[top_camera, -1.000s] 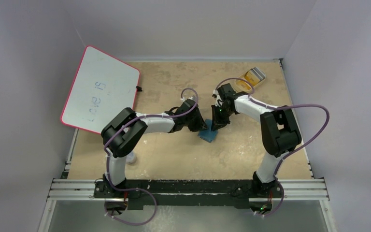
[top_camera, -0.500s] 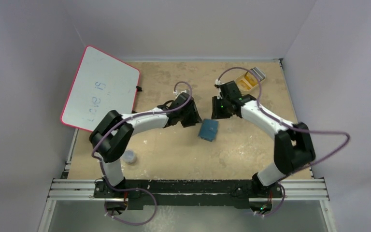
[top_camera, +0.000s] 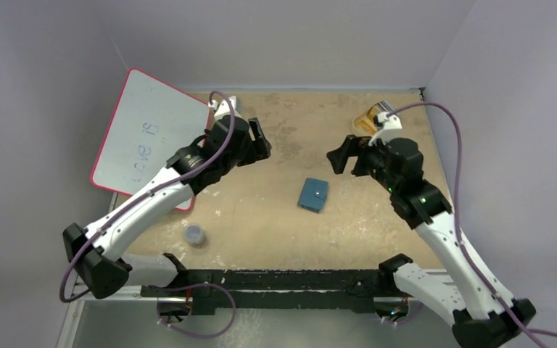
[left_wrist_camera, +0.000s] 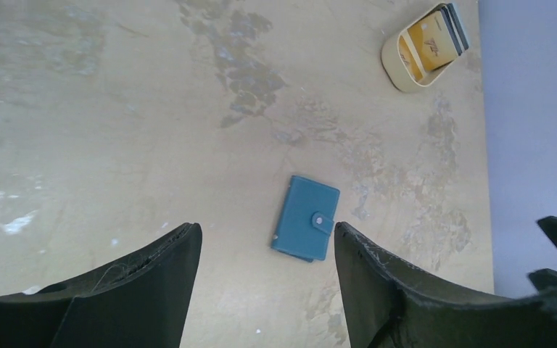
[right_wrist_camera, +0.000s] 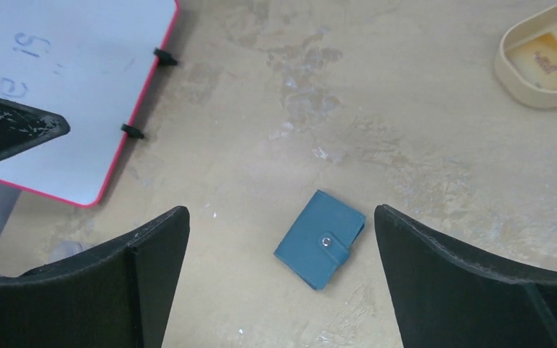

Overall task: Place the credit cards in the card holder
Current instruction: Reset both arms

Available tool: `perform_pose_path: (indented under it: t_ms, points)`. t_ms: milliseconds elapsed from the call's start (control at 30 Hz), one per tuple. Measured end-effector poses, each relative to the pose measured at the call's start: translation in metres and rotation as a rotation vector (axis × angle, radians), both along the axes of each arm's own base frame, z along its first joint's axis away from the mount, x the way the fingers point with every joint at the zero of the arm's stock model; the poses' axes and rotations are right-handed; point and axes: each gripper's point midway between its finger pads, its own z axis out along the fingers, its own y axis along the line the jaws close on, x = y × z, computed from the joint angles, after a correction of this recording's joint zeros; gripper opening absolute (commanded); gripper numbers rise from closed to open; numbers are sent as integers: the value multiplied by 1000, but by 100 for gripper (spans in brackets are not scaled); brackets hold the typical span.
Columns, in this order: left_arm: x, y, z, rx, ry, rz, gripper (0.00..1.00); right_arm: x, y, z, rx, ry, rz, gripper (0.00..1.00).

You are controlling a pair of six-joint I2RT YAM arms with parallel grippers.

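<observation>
Hovering high over the table, both your arms hang clear of the work; whiteboard at far left. Left fingers and right fingers are spread, holding nothing. Beige tray in the far right corner. Card holder mid-table, snapped shut. Credit cards are stacked in the tray. Likely the closing step: the holder is shut, and the arms draw back up.

card holder centre; cards seemingly in tray, far right.
</observation>
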Motion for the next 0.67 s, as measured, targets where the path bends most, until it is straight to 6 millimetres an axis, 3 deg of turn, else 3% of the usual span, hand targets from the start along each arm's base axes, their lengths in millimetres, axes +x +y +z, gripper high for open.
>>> perform_pose_path:
  t_ms: [167,300,467,667]
  points:
    - [-22,34,32,9,-87,17,70,-29,-17,32,73,-147,-29,99]
    - [-45,55,51,-57,-168,13,71,-41,-21,49,138,-193,-38,99]
    - [-61,69,59,-112,-240,9,72,-37,-15,35,157,-118,-40,99]
    - [-57,66,43,-79,-209,9,72,-38,-14,26,165,-88,-47,99]
